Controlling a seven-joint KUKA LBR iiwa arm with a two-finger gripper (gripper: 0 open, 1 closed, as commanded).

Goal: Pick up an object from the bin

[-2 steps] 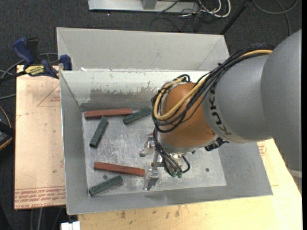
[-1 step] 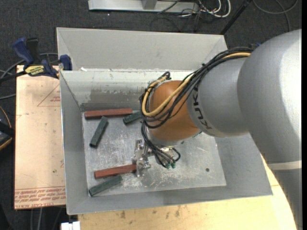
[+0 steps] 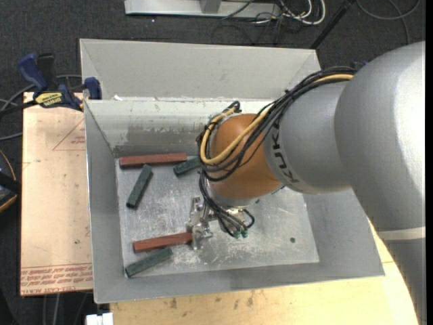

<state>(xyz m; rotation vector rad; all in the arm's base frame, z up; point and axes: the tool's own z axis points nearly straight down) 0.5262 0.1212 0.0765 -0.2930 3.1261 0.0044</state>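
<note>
My gripper (image 3: pixel 199 231) hangs low over the front middle of the bin, under the arm's orange cover. It stands right at the right end of a flat red-brown bar (image 3: pixel 161 243) that lies nearly level on the bin floor. Whether it touches that bar is unclear. A dark green bar (image 3: pixel 147 263) lies just below and left of the red-brown one, slanting toward the front left corner.
Toward the back left lie another red-brown bar (image 3: pixel 153 160), a slanted dark green bar (image 3: pixel 139 185) and a short dark green piece (image 3: pixel 186 166) partly under the arm's cover. The big arm covers the bin's right side.
</note>
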